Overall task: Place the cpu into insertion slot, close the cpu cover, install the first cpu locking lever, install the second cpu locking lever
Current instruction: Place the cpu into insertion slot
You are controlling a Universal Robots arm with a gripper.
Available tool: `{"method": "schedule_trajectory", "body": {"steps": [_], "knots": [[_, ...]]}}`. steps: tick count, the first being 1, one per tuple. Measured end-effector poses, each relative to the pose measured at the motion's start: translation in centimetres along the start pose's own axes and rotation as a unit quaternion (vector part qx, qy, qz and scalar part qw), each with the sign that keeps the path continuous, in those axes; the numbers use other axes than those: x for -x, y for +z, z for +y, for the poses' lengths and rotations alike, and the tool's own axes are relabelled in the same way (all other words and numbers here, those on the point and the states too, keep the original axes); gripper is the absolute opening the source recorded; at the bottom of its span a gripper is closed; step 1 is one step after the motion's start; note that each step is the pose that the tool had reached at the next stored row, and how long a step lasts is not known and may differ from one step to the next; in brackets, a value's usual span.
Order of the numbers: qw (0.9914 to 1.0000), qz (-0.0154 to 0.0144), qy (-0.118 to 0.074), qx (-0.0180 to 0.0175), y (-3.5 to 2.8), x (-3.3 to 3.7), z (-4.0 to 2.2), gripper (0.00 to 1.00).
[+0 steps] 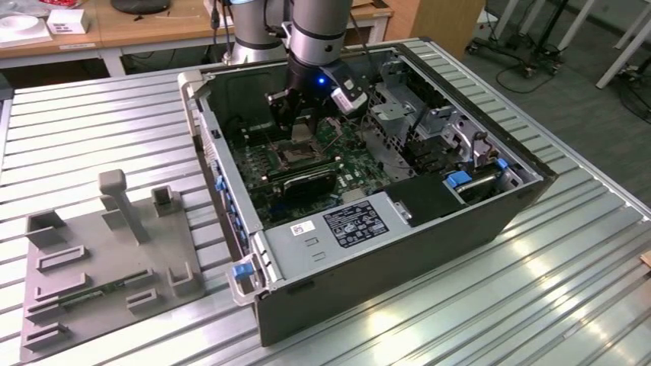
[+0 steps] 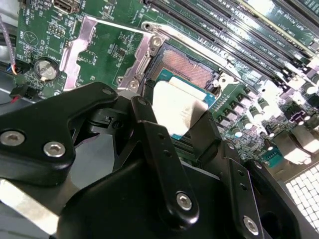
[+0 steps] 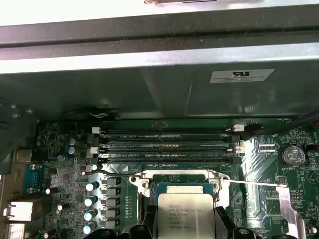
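Right over the insertion slot, the gripper has its black fingers set wide on two opposite edges of the cpu. The chip is slightly oblong, so it has a long side. Its pale face looks up and its edges run roughly parallel with the slot's silver rim. It covers part of the slot, and bare copper-coloured contacts show past one edge. I cannot tell whether it touches the slot, as the fingers hide its other edges. Beside the slot, the cpu cover is hinged open, leaving the slot's centre free. Long memory slots lie close along another rim. Farther out, the computer case walls everything in on the ribbed worktop.
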State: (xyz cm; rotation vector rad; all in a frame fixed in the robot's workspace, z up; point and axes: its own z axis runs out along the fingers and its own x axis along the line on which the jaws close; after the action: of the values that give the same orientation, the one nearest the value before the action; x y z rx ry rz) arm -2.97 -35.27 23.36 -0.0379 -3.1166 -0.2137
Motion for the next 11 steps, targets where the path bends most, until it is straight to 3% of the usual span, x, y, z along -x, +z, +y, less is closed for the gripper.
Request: {"method": "schedule_trajectory", "body": {"steps": [6,11], "knots": [[1.0,-0.0001,0.0,0.0001,0.04,0.0,0.0,0.54],[1.0,0.0,0.0,0.0,0.64,0.01,-0.09,0.54]]}}
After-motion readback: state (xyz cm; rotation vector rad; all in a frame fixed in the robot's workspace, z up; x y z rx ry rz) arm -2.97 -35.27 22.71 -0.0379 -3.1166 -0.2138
